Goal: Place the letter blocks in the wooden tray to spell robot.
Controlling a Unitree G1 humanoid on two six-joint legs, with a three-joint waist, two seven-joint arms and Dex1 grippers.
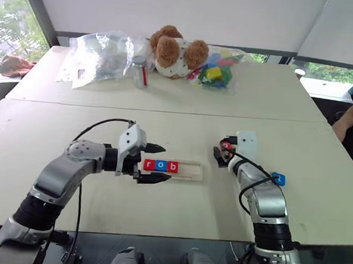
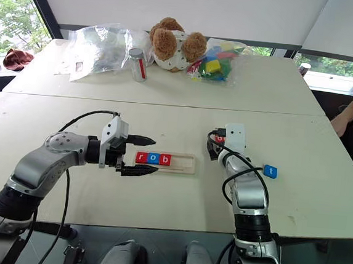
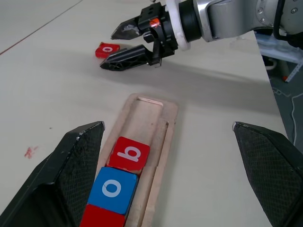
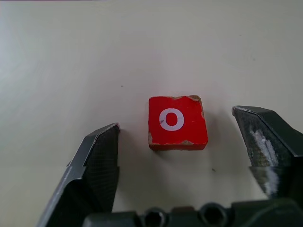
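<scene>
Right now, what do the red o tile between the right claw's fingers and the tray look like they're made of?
Red o tile: likely painted wood; matte red paint is chipped at corners, showing pale material beneath. Tray: light unpainted wood, faint grain, routed recess.

Light-wood tray point(image 1: 185, 170) lying flat on the surface, its left part holding red r point(image 1: 149, 164), blue o point(image 1: 160, 165) and red b point(image 1: 172, 166) side by side, right part bare; red o point(image 4: 177, 122) flat beyond its right end; blue t point(image 2: 270, 171) farther right.
</scene>
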